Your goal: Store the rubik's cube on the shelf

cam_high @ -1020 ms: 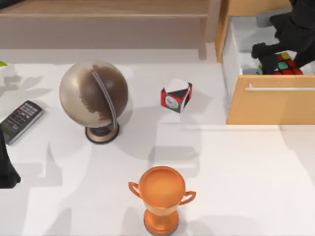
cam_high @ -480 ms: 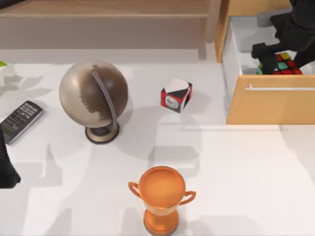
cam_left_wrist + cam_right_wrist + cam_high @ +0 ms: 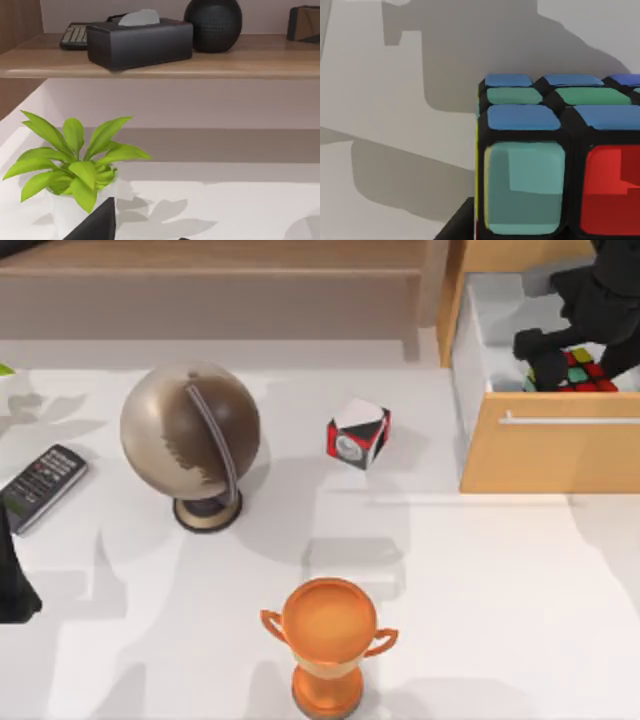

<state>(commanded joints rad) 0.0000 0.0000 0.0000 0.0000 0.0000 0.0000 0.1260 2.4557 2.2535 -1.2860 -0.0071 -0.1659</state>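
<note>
The right gripper (image 3: 548,358) hangs over the rubik's cube (image 3: 575,370) in the far-right drawer (image 3: 545,455); finger state unclear; left arm (image 3: 12,585) parked at the left edge.

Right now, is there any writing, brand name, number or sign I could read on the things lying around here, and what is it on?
No readable text anywhere.
Dark grey remote control: its buttons are too small to read.
Red-black-white cube with a round dial face: dial markings too blurred to read.
Brown globe on a stand: no legible labels.
Black keyboard on the long light-brown wooden shelf: keys too small to read.
Black tissue box: no label visible.
</note>
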